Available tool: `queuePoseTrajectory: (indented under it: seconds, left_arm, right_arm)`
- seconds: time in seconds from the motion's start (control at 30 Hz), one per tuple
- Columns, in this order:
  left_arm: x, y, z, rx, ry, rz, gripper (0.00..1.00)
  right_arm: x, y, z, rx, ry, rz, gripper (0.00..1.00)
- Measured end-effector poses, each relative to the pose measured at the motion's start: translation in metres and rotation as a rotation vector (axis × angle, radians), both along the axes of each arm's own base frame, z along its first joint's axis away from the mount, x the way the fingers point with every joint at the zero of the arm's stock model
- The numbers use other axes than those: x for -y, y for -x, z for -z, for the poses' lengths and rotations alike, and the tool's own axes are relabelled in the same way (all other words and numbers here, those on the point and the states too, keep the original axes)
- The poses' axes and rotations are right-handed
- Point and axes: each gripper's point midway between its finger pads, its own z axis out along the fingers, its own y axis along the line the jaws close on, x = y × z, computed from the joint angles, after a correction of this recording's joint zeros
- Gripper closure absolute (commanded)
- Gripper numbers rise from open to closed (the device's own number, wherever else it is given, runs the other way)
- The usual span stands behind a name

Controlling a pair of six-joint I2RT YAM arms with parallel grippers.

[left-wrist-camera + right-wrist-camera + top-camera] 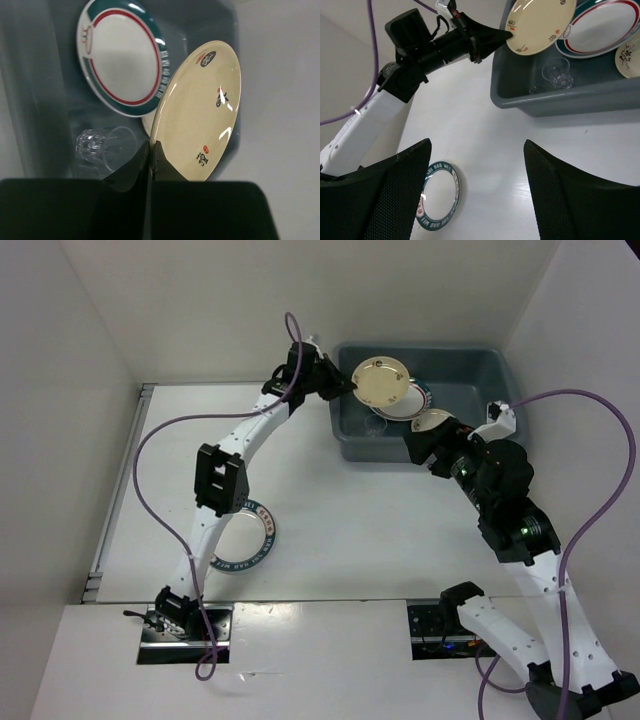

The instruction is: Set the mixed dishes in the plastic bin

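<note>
My left gripper [350, 387] [150, 147] is shut on the rim of a beige plate [380, 383] [200, 110] and holds it tilted over the left end of the grey-blue plastic bin [480, 355] [560, 100]. Inside the bin lie a white plate with a teal rim [418, 400] [122, 55], a clear cup [100, 145] [556, 75] and another beige plate [430, 420] [627, 55]. A second white teal-rimmed plate [252, 535] [437, 195] rests flat on the table. My right gripper [414, 450] [477, 145] hovers open over the table in front of the bin, holding nothing.
White walls enclose the table on the left, back and right. The left arm [222, 478] stretches diagonally across the table above the plate lying there. Purple cables [150, 500] loop beside both arms.
</note>
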Motion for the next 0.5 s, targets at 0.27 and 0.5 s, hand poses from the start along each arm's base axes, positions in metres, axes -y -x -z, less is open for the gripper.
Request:
queuePoseTrajectory:
  seconds: [0.27, 0.5]
  left_arm:
    - [0.035, -0.005, 0.054, -0.026, -0.073, -0.055, 0.96]
    - [0.062, -0.003, 0.073, -0.001, -0.114, -0.109, 0.98]
  right_arm:
    - [0.008, 0.02, 0.022, -0.069, -0.026, 0.021, 0.2]
    - [0.009, 0.038, 0.041, -0.128, -0.074, 0.019, 0.2]
